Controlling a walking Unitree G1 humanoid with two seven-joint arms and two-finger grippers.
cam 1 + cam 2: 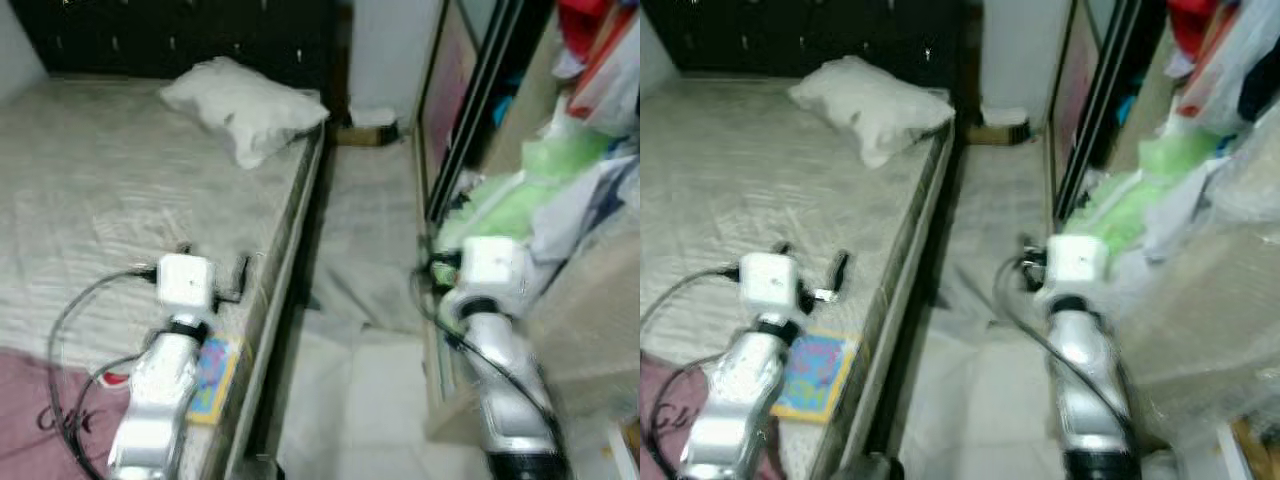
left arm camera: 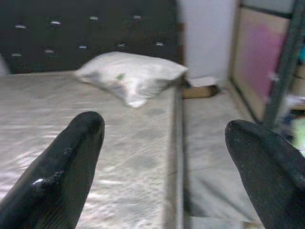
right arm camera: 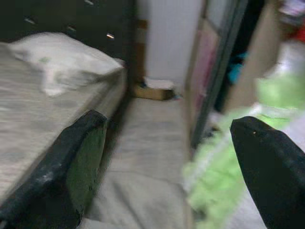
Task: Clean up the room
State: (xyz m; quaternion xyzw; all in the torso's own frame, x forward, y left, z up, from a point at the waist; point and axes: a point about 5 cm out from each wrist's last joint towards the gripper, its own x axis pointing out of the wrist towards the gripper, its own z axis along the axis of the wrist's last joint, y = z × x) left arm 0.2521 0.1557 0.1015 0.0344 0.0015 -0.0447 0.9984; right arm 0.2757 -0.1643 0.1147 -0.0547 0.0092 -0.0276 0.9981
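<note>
left gripper (image 2: pixel 164 157) wide open, holding nothing, hovering over the bed (image 1: pixel 90 180) edge | pillow (image 1: pixel 245 105) well ahead of it | right gripper (image 3: pixel 171 167) also spread and bare, green clothes (image 1: pixel 505 205) just beside | guessing both are ready to grab

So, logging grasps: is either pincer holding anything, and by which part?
Nothing is held. The left pincer is open over the bed; the right pincer is open too.
</note>
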